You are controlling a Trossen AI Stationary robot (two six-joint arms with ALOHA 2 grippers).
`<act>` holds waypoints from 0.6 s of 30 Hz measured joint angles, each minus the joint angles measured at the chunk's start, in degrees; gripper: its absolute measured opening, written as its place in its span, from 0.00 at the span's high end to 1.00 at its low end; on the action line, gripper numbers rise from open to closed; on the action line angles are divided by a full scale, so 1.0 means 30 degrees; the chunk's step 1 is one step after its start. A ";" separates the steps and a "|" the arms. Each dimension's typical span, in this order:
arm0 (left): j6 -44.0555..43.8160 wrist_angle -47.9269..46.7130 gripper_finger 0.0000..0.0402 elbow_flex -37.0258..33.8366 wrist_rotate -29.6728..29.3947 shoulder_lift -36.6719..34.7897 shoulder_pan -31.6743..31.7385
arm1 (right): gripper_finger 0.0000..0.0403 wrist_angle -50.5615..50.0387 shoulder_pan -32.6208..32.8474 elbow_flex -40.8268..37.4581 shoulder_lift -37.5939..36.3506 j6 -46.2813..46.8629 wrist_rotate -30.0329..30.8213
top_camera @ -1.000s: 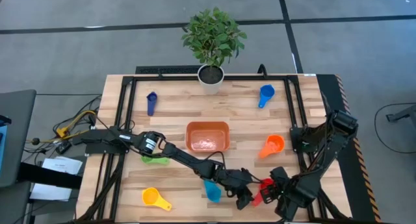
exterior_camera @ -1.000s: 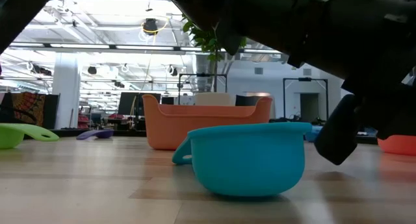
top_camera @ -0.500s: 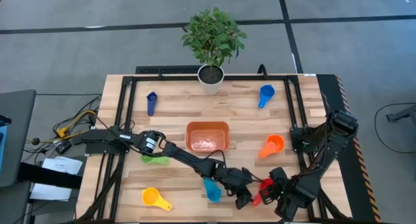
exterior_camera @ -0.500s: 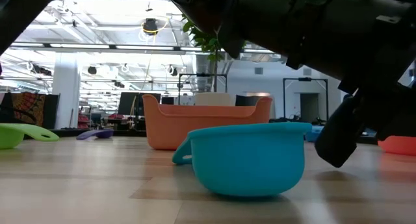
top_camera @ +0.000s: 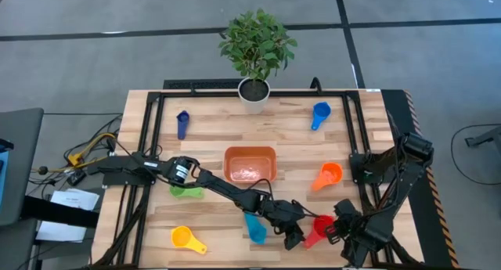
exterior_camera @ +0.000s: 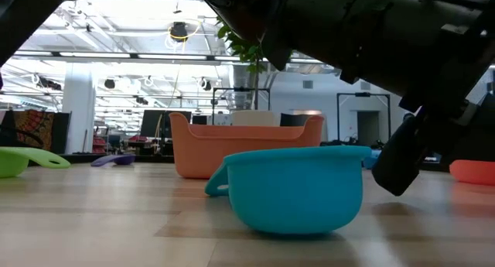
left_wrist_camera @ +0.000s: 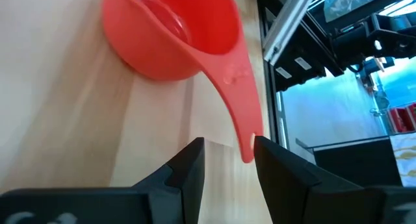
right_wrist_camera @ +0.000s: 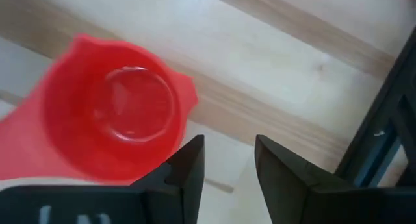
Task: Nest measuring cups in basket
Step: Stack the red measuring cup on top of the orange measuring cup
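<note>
A red measuring cup point(top_camera: 321, 225) lies upright on the table near its front right. Its handle point(left_wrist_camera: 244, 107) points toward my left gripper point(top_camera: 293, 240). That gripper is open and low over the table. In the left wrist view point(left_wrist_camera: 229, 160) its fingertips stand on either side of the handle's free end point(left_wrist_camera: 247, 151), with a gap showing. My right gripper point(top_camera: 342, 232) is open just right of the cup. The cup's bowl point(right_wrist_camera: 117, 113) lies off to one side of its fingers. The orange basket point(top_camera: 250, 164) stands at mid-table and holds no cup.
A light blue cup point(top_camera: 254, 227) lies beside my left arm. A yellow cup point(top_camera: 186, 239) is at the front left and a green cup point(top_camera: 186, 192) is partly under the left arm. Orange point(top_camera: 329, 176), blue point(top_camera: 319, 113) and dark blue point(top_camera: 182, 123) cups lie farther back. A white plant pot point(top_camera: 254, 90) stands at the far edge.
My right gripper has drawn back a little from the red cup toward the table's right edge. More of the cup's bowl now shows between the two grippers.
</note>
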 joint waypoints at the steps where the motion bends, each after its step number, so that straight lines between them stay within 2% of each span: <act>1: 0.0023 -0.0028 0.70 0.0000 0.0000 0.0000 0.0056 | 0.63 0.0118 -0.0003 -0.0134 0.0129 -0.0006 -0.0063; 8: 0.0008 -0.0147 0.70 0.0002 0.0608 0.0000 0.0292 | 0.75 0.4188 0.0058 -0.1789 0.0486 -0.0024 -0.0072; 13: 0.0014 -0.0224 0.70 0.0007 0.1023 -0.0013 0.0277 | 0.81 0.4378 -0.0066 -0.1872 0.0481 -0.0067 0.0073; 18: 0.0276 -0.0272 0.70 0.0007 0.1610 -0.0029 0.0277 | 0.81 0.4732 -0.0072 -0.1872 0.0479 -0.0237 0.0463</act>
